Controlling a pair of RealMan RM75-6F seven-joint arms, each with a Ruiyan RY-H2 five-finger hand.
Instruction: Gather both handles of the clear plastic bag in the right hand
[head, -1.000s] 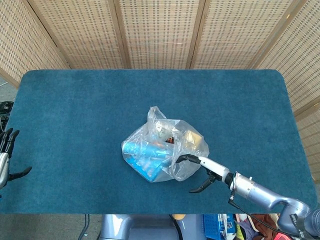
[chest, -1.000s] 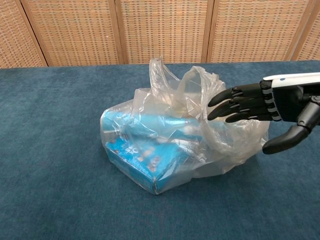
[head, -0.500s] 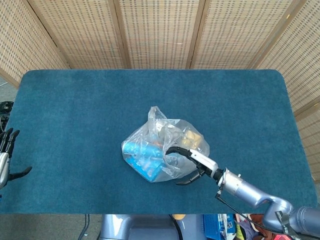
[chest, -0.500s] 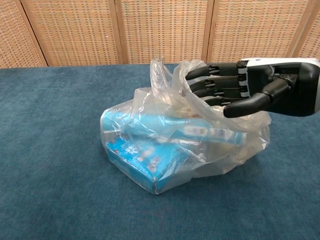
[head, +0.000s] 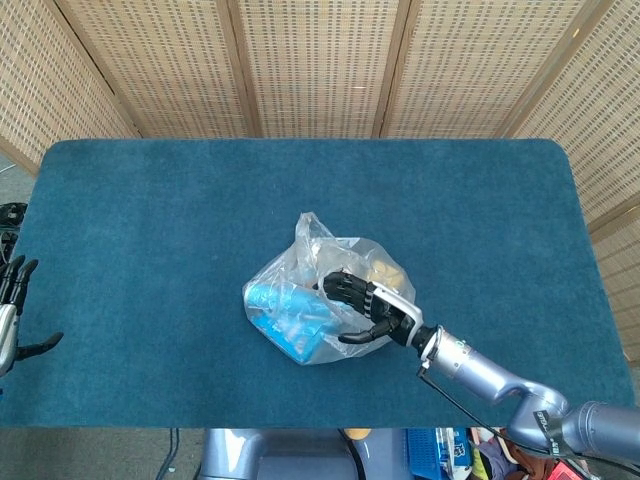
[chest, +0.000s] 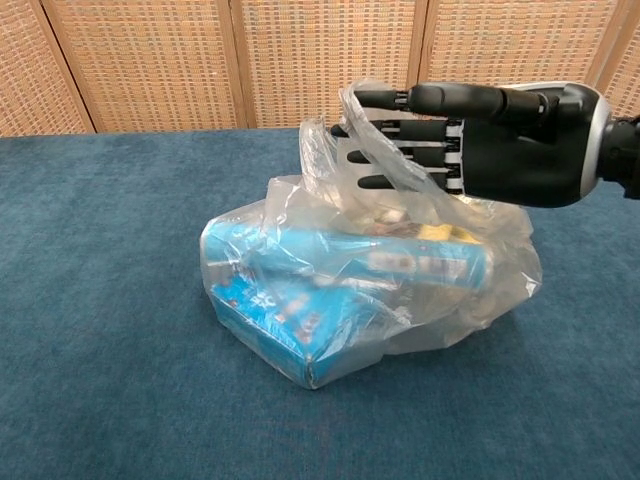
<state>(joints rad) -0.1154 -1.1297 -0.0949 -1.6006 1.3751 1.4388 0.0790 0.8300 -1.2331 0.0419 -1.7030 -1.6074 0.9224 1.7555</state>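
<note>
The right hand (chest: 480, 140) reaches over the top of the clear plastic bag (chest: 370, 290), palm side turned toward the chest camera, with its fingers (chest: 400, 125) stretched out nearly straight and slightly apart. One handle (chest: 375, 130) of the bag loops around those fingers, draped over them just short of the palm, so the hand appears threaded through this loop rather than clenched on it; I judge it as carrying the handle loosely, not squeezing it. The second handle (chest: 318, 150) stands upright just beyond the fingertips, close to them, and whether they touch it cannot be told from either view. Below the hand, the bag rests on the blue surface (chest: 100, 300), bulging with a blue box (chest: 290, 310), a tube-shaped package (chest: 400, 262) and some smaller items directly beneath the palm. By my reading the task is roughly half done: one loop is hooked, while the far loop has yet to be reached, slid onto the same fingers, and then closed in. The left hand (head: 10, 310) sits far off at the surface's edge, well apart from the bag, fingers spread and holding nothing.
</note>
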